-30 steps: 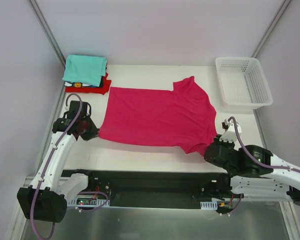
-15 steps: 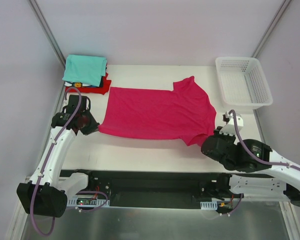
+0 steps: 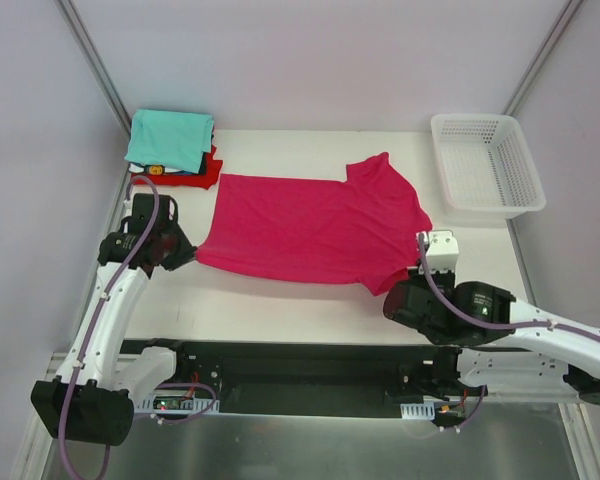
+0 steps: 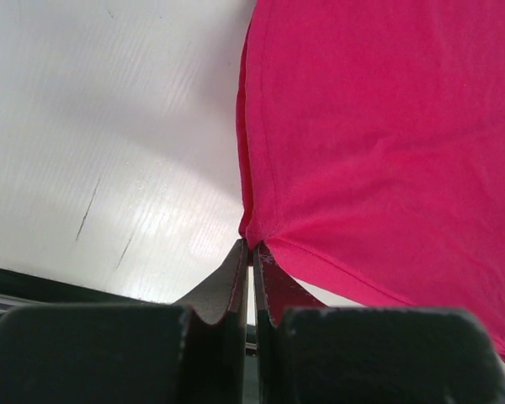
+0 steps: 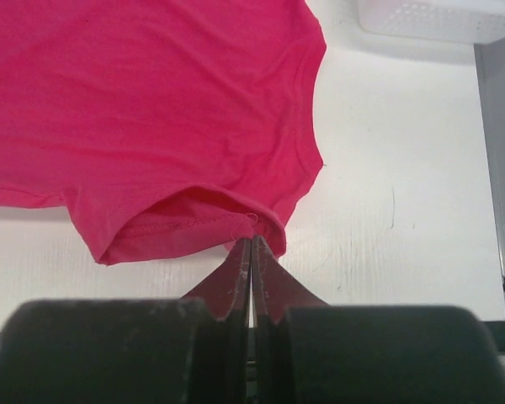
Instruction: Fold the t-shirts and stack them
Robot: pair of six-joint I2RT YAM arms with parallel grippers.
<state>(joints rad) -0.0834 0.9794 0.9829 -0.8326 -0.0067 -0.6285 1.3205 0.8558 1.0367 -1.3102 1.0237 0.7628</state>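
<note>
A large magenta-pink t-shirt (image 3: pixel 310 228) is spread over the middle of the white table, its near edge held up off it by both grippers. My left gripper (image 3: pixel 191 257) is shut on its near left hem corner; in the left wrist view that gripper (image 4: pixel 252 247) pinches the cloth (image 4: pixel 387 126) at the tips. My right gripper (image 3: pixel 394 289) is shut on the near sleeve's edge, and the right wrist view shows this gripper (image 5: pixel 252 241) biting the sleeve hem of the shirt (image 5: pixel 151 101). Folded t-shirts are stacked at the far left corner: a teal one (image 3: pixel 170 138) on top, a red one (image 3: pixel 207 172) and a dark and white one under it.
A white plastic mesh basket (image 3: pixel 485 165) stands at the far right of the table; its rim (image 5: pixel 438 17) shows in the right wrist view. Grey walls close in the left, right and back. The black arm base rail runs along the near edge.
The right arm has swung left and inward with the sleeve in its grip. The left gripper has shifted slightly away from the near edge, pulling the hem corner with it.
</note>
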